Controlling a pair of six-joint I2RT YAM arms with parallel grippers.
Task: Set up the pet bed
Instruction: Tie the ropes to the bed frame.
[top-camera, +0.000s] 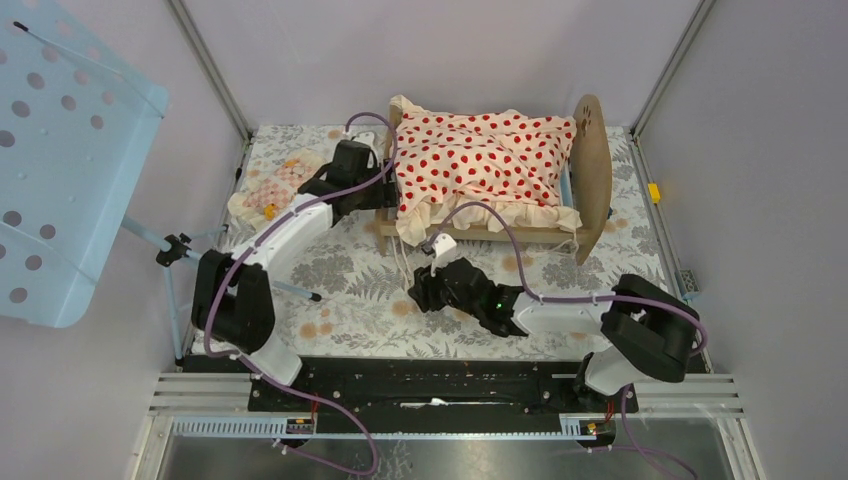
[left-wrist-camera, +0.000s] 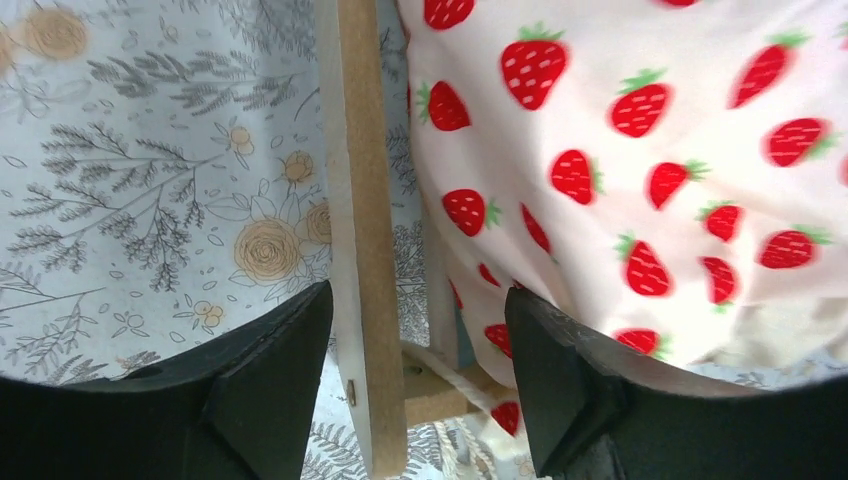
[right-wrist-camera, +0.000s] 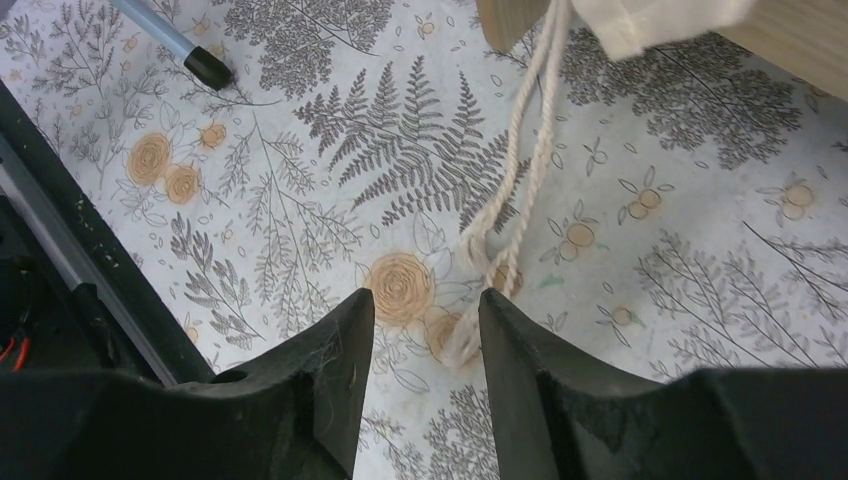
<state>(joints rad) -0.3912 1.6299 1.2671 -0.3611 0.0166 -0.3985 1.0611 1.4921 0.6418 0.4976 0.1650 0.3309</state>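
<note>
Light-wood pet bed (top-camera: 592, 170) is sitting covered by a strawberry-print cream blanket (top-camera: 480, 160), seemingly nearly done; left gripper (left-wrist-camera: 418, 296) is straddling its low wooden footboard (left-wrist-camera: 360, 200) unclenched, right gripper (right-wrist-camera: 425, 297) hovering released, empty.

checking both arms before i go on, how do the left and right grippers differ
The left gripper straddles the footboard of the pet bed; the right gripper hovers over bare tablecloth beside a loose cream cord. The left gripper's jaws stand wider than the right gripper's. Both are open, holding nothing.
</note>
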